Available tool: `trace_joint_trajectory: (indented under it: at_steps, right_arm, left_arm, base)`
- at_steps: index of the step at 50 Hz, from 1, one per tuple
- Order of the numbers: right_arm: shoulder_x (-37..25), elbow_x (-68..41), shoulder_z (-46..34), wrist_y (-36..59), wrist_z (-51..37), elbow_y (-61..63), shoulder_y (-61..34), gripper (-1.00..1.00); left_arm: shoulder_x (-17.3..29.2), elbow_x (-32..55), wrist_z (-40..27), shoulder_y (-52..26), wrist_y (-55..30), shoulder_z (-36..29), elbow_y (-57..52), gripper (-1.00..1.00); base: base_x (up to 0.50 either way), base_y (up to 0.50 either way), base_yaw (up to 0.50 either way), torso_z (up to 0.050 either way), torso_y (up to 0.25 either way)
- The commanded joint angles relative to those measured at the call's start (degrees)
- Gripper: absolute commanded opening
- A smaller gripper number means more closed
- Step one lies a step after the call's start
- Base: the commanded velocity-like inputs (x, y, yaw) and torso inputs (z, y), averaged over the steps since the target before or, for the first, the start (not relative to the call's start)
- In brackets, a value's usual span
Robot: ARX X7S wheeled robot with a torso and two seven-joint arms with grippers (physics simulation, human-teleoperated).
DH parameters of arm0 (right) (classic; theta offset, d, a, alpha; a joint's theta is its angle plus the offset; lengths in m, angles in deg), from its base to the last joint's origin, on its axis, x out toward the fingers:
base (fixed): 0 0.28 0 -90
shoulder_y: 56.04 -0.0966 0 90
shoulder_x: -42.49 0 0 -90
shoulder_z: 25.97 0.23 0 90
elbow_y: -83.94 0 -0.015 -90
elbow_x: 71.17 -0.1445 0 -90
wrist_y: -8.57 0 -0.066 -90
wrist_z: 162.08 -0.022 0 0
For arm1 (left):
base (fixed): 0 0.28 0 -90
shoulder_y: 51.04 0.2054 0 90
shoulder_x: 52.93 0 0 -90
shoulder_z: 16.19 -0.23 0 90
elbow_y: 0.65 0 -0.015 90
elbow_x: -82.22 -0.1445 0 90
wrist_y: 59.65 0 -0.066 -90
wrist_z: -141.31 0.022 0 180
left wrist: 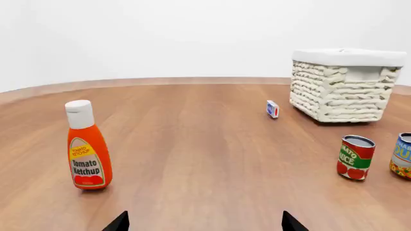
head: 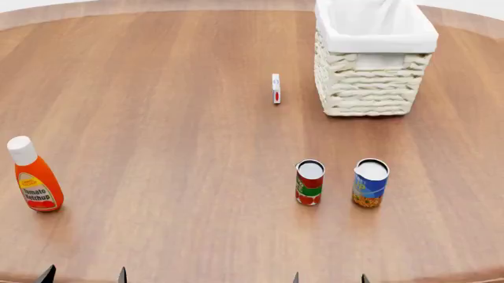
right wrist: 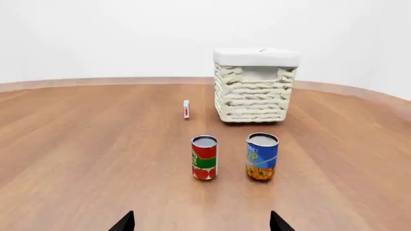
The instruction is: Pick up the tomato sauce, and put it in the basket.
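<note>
Tomato sauce (head: pixel 310 183) stood upright on the wooden table (head: pixel 157 118), well ahead of the right gripper (head: pixel 329 278) at about 12 o'clock, untouched. Right fingers were spread wide, empty; left gripper (head: pixel 82 275) likewise wide, empty. The can was a small metal cylinder with a silver top and a red label with a green band. The woven wicker basket (head: pixel 367 82), cloth-lined, stood farther back at about 1 o'clock. A blue-and-yellow can (head: pixel 370 183) stood just beside the sauce.
</note>
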Motion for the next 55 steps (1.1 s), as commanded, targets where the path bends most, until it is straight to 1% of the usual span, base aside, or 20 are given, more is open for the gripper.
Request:
trace_joint_trajectory:
  at_steps: [1,2,3,4,6,8,10,15,17,20,23,26,29,30,33,34,41,47,51,55]
  right_arm:
    - [-0.54,-0.54,-0.72,0.0,-0.72,0.0,0.0,1.0]
    - [-0.69,0.51,-0.22,-2.17,-1.48,2.22,0.96,1.0]
    - [-1.28,-1.93,-0.58,0.79,0.12,4.81,1.71,1.0]
    - [-1.6,-0.75,-0.81,0.97,-1.11,6.17,2.05,1.0]
    - [-2.08,-1.63,-1.3,2.56,-1.02,9.39,3.27,1.0]
    - [-2.87,1.69,-2.19,-0.01,-2.84,11.81,4.38,1.0]
    - [-3.09,-0.34,-1.87,2.96,-2.42,15.83,5.19,1.0]
    - [-4.01,1.02,-2.33,5.78,-3.99,23.55,6.92,1.0]
    - [-4.02,0.16,-2.31,9.08,-4.08,26.62,7.45,1.0]
    - [-4.94,3.81,-3.59,7.33,-5.46,31.49,9.42,1.0]
    - [-4.4,0.99,-2.84,10.05,-5.45,33.62,9.67,1.0]
    - [-5.01,1.11,-3.14,10.39,-5.6,36.27,10.88,1.0]
    - [-5.29,1.28,-3.59,12.96,-5.86,41.64,11.91,1.0]
    - [-5.15,1.69,-3.53,12.3,-6.49,42.25,11.92,1.0]
    - [-5.25,0.89,-3.97,17.33,-6.28,47.83,12.15,1.0]
    - [-5.82,2.03,-4.87,16.74,-6.2,49.44,12.74,1.0]
    - [-6.38,1.99,-5.74,20.61,-6.6,53.9,13.12,1.0]
    - [-6.64,1.35,-5.43,24.01,-7.14,55.67,11.83,1.0]
    - [-7.15,0.97,-5.33,23.76,-7.27,55.89,11.82,1.0]
    - [-7.63,0.04,-5.31,22.79,-7.06,55.55,12.12,1.0]
  left_arm:
    - [0.95,0.95,-1.08,-0.29,0.8,-1.09,1.06,1.0]
    - [1.59,-0.98,-2.18,0.51,-0.74,-1.85,-1.12,1.0]
    - [1.7,-0.15,-2.13,0.92,-0.74,-1.87,-1.93,1.0]
    - [1.89,1.05,-1.72,1.58,-2.3,-1.85,-4.28,1.0]
    - [2.34,0.79,-2.2,2.05,-2.08,-2.37,-5.73,1.0]
    - [2.64,2.25,-2.14,3.24,-4.32,-2.23,-10.46,1.0]
    - [3.04,2.18,-2.74,4.0,-5.9,-2.39,-13.38,1.0]
    - [3.98,2.74,-3.51,6.36,-8.79,-2.64,-20.97,1.0]
    - [4.25,3.66,-3.52,7.07,-9.87,-2.5,-23.62,1.0]
    - [4.89,4.12,-3.91,9.42,-11.02,-2.43,-30.19,1.0]
    - [5.26,3.63,-4.54,10.56,-11.88,-2.89,-32.98,1.0]
    - [5.85,3.82,-4.81,12.7,-11.65,-2.82,-37.39,1.0]
    - [6.29,6.11,-4.82,13.7,-15.04,-2.33,-42.89,1.0]
    - [6.46,5.79,-5.02,13.78,-15.42,-2.62,-43.68,1.0]
    - [6.94,5.01,-5.57,14.39,-17.23,-3.61,-48.19,1.0]
    - [7.16,4.89,-5.7,14.55,-17.88,-3.81,-49.83,1.0]
    - [7.88,6.27,-6.38,14.32,-20.39,-3.15,-53.81,1.0]
    - [8.41,6.6,-6.91,13.47,-21.6,-3.18,-54.69,1.0]
    - [8.63,7.19,-7.28,12.94,-21.93,-2.68,-54.56,1.0]
    - [9.0,7.49,-7.45,13.33,-21.8,-2.7,-54.89,1.0]
  base:
    - [0.0,0.0,0.0,0.0,0.0]
    - [0.0,0.0,0.0,0.0,0.0]
    - [0.0,0.0,0.0,0.0,0.0]
    - [0.0,0.0,0.0,0.0,0.0]
    - [0.0,0.0,0.0,0.0,0.0]
    - [0.0,0.0,0.0,0.0,0.0]
    - [0.0,0.0,0.0,0.0,0.0]
    - [0.0,0.0,0.0,0.0,0.0]
    - [0.0,0.0,0.0,0.0,0.0]
    - [0.0,0.0,0.0,0.0,0.0]
    - [0.0,0.0,0.0,0.0,0.0]
    - [0.0,0.0,0.0,0.0,0.0]
    - [0.0,0.0,0.0,0.0,0.0]
    - [0.0,0.0,0.0,0.0,0.0]
    - [0.0,0.0,0.0,0.0,0.0]
    - [0.0,0.0,0.0,0.0,0.0]
    - [0.0,0.0,0.0,0.0,0.0]
    - [0.0,0.0,0.0,0.0,0.0]
    - [0.07,0.0,0.0,0.0,0.0]
    - [0.41,0.0,0.0,0.0,0.0]
